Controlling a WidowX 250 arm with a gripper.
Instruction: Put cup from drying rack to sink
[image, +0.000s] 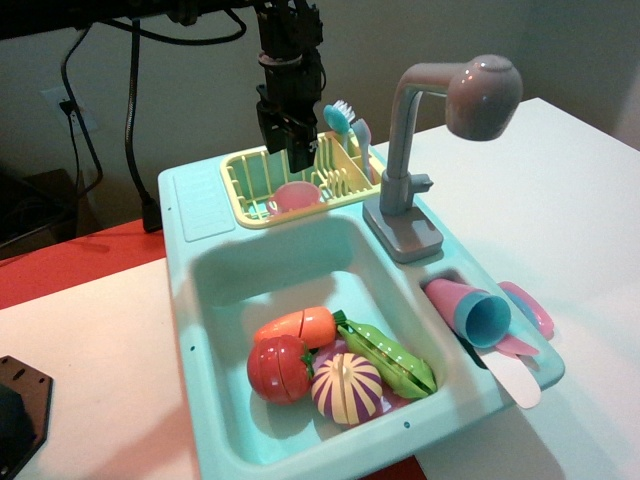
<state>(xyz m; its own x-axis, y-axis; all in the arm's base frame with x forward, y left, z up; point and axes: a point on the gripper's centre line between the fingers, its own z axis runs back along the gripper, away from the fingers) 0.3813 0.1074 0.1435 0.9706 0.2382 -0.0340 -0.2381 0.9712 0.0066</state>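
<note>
1. Top centre: the gripper (290, 150) hangs over the rack (250, 190); how far its fingers are spread, I can't tell.
2. Just below it, the cup (296, 195) sits in the rack.
3. Lower centre: the sink (215, 275) holds toy vegetables (340, 365); a faucet (420, 150) stands right of the rack.

Glossy teal plastic sink (190, 300), pale-yellow plastic drying rack (245, 200), translucent pink plastic cup (295, 195).

The hand (285, 140) hangs above the cup (293, 196) in the drying rack (245, 190).
</note>
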